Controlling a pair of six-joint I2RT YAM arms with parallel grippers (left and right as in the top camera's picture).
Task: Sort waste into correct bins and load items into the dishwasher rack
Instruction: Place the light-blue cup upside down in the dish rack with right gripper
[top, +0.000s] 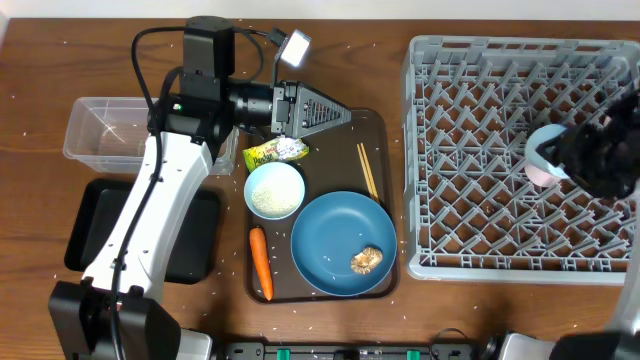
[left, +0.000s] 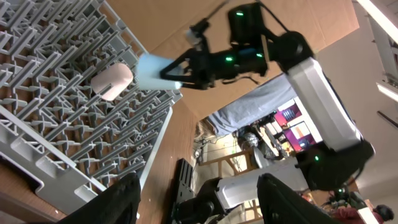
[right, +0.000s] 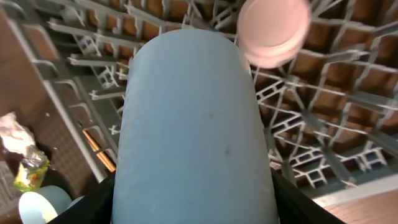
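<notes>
The right end effector (left: 169, 73) grips the light blue cup (right: 193, 112) over the dishwasher rack (top: 500, 60), beside the pink cup (right: 273, 31). The left end effector (top: 335, 113) stands open and empty.

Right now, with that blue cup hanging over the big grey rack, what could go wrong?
The right tool holds the light blue cup close beside the pink cup; lowering it might bump the pink one out of place.
The dishwasher rack is full of upright pegs, so the cup may land crooked and tip.
The left tool hangs open above the brown tray; a sweep could hit the white bowl.
</notes>
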